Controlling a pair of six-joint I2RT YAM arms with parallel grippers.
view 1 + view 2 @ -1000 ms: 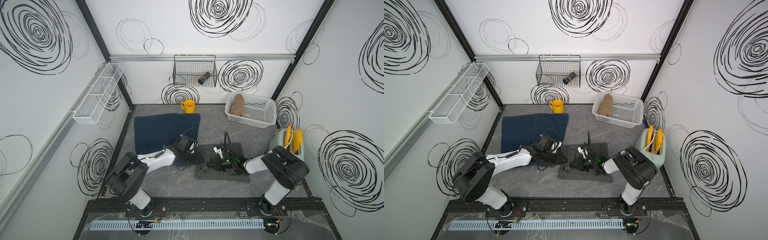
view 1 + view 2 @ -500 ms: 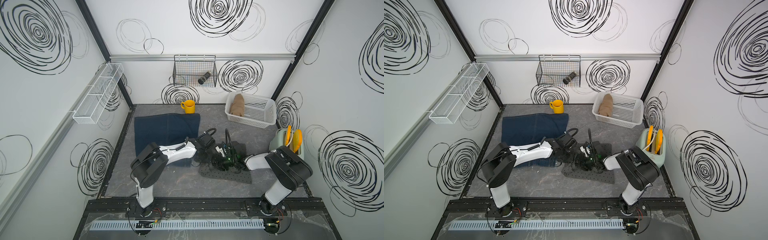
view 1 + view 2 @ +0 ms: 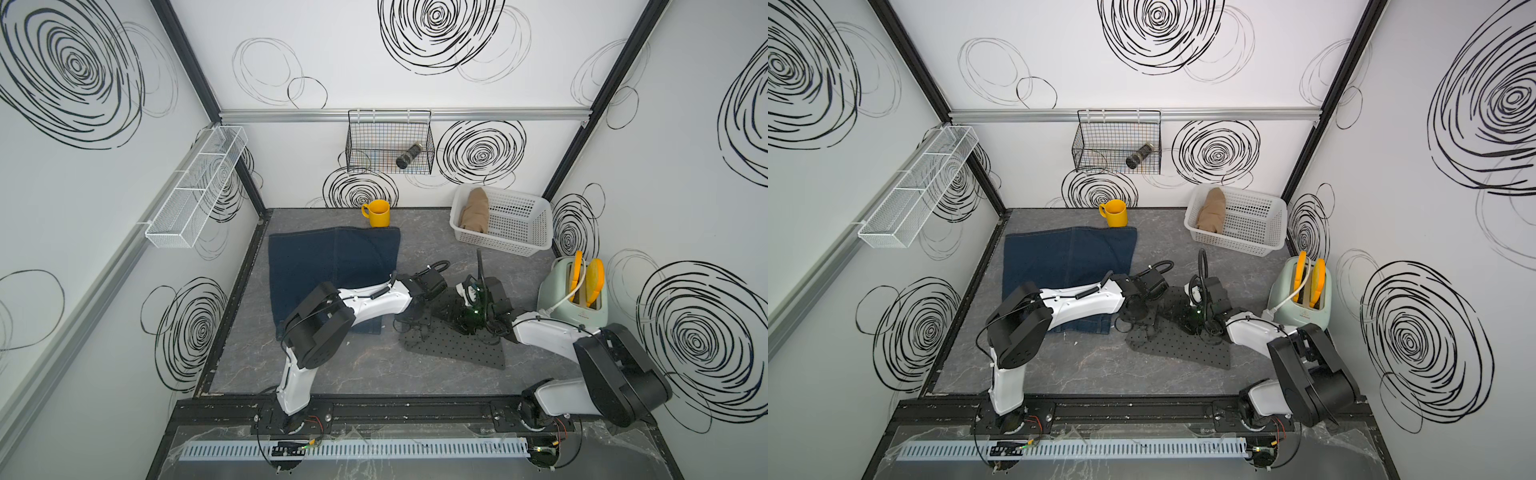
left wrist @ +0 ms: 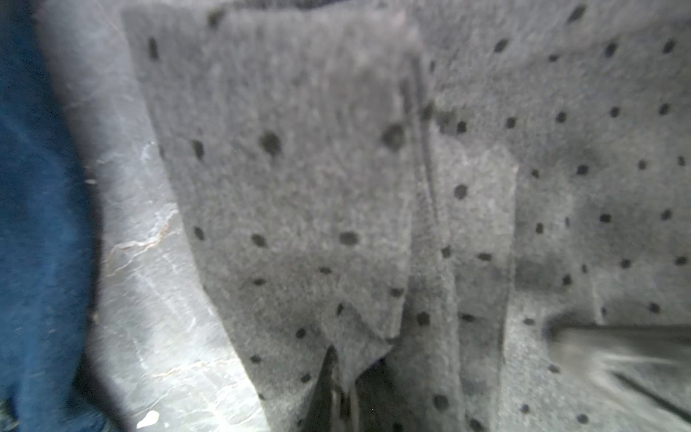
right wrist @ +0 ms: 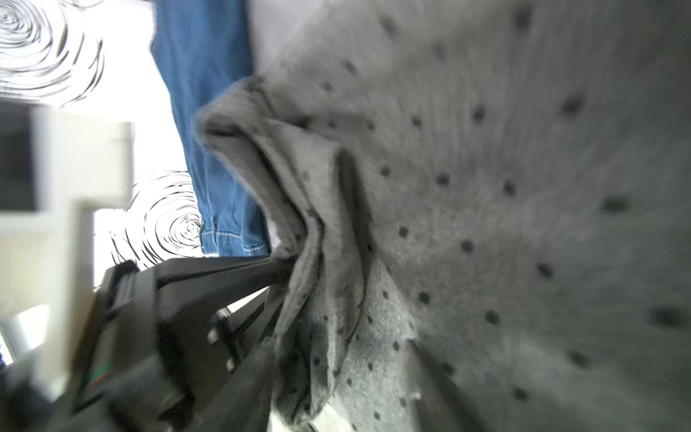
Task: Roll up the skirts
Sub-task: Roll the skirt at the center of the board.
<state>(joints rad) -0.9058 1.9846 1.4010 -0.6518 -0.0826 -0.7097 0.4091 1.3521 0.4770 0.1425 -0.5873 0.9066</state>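
Grey marbled table (image 3: 353, 374) fills the floor of the cell. The biggest piece on it is the dark blue denim skirt (image 3: 332, 266), spread flat on the left side toward the back wall, with the left arm reaching across its near corner.

Next in size, the dark grey dotted skirt (image 3: 457, 347) lies just right of the denim, near the middle of the table. Its near part is flat and its far-left part is bunched up where both arms meet.

And there's the grip: the left pincer (image 5: 288, 266) is clamped tight on a raised fold of that dotted cloth. In the right wrist view its fingertips are together and the fabric creases out from them.

The right pincer (image 3: 459, 322) hangs low over the same bunch from the other side. Its jaws look parted, one blurred finger (image 5: 441, 385) standing off to the side of the fold, nothing pinched.

The left wrist view is soft, but dotted cloth fills it, with bare table and a strip of denim alongside.

Over in the back right corner sits a white plastic basket (image 3: 519, 239), and the tan skirt (image 3: 476, 210) lies rolled inside it at the left end. By the right wall stands a mint toaster (image 3: 569, 301), near the right arm. Smallest of all, a yellow mug (image 3: 378, 214) stands upright just beyond the denim's far edge.
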